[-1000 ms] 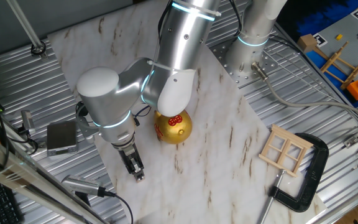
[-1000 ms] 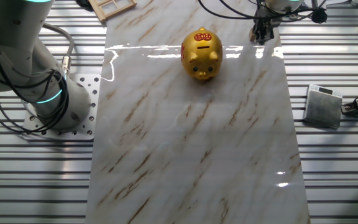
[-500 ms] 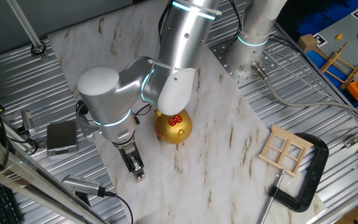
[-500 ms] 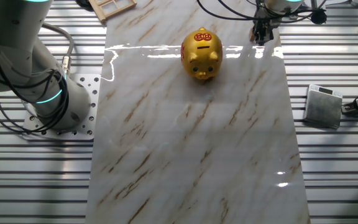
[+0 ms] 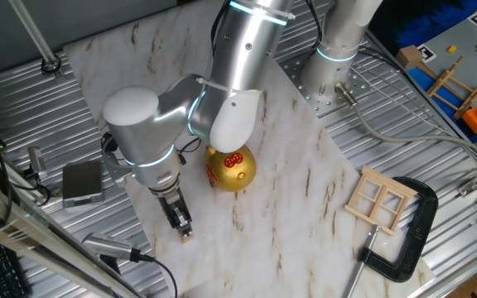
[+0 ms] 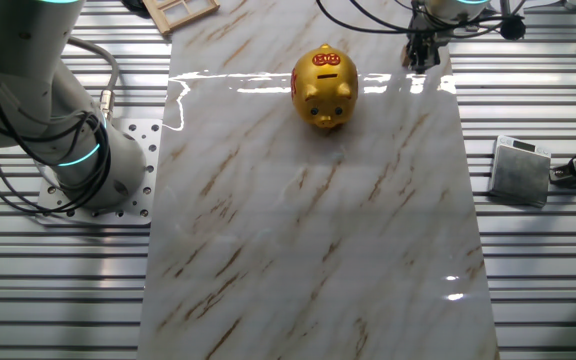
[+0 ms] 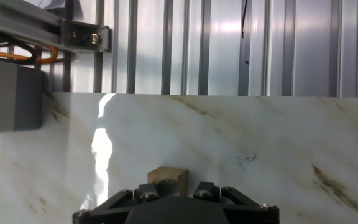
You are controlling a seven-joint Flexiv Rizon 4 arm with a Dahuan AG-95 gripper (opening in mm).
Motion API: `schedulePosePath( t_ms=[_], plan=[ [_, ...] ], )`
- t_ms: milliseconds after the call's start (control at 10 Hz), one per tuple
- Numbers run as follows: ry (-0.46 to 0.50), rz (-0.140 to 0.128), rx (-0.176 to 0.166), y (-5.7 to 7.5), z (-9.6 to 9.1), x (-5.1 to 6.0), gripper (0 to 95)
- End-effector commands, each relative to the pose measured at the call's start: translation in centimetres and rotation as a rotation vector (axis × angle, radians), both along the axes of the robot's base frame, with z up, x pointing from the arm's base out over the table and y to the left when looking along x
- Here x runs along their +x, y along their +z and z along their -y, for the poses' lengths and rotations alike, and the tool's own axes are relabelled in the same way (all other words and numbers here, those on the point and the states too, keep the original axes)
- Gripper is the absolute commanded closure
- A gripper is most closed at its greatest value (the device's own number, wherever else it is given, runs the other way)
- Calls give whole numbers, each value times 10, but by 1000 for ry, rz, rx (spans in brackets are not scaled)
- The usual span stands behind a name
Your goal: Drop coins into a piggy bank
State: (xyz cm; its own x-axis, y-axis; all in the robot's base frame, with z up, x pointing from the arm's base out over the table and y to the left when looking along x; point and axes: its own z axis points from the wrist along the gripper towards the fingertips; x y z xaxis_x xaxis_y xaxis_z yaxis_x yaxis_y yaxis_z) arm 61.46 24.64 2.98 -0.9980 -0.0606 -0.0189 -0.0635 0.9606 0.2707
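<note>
The gold piggy bank (image 5: pixel 230 170) stands on the marble board (image 5: pixel 288 190), red patch on top; it also shows in the other fixed view (image 6: pixel 324 85). My gripper (image 5: pixel 185 228) points down at the board's near-left edge, well left of the pig. Its fingers are partly open, with the small tan coin (image 5: pixel 188 235) at their tips, right at the board surface. In the hand view the coin (image 7: pixel 168 176) shows as a squarish tan block just above the gripper (image 7: pixel 169 191) body. In the other fixed view the gripper (image 6: pixel 420 55) is right of the pig, and the coin is too small to see.
A grey box (image 5: pixel 81 182) lies on the ribbed metal table left of the gripper and shows in the other fixed view (image 6: pixel 520 170). A wooden window frame (image 5: pixel 379 199) and a black clamp (image 5: pixel 412 236) lie at the right. The arm's base (image 5: pixel 338 74) stands behind. An aluminium rail (image 7: pixel 42 28) crosses beyond the board edge.
The gripper has held still. The pig has not moved.
</note>
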Motion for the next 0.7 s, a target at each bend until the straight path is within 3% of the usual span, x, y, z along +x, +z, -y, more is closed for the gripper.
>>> schedulePosePath(
  t_ms=[100, 700],
  plan=[
    [2, 1, 0, -1, 0, 1, 570],
    [2, 0, 0, 0, 2, 0, 570]
  ],
)
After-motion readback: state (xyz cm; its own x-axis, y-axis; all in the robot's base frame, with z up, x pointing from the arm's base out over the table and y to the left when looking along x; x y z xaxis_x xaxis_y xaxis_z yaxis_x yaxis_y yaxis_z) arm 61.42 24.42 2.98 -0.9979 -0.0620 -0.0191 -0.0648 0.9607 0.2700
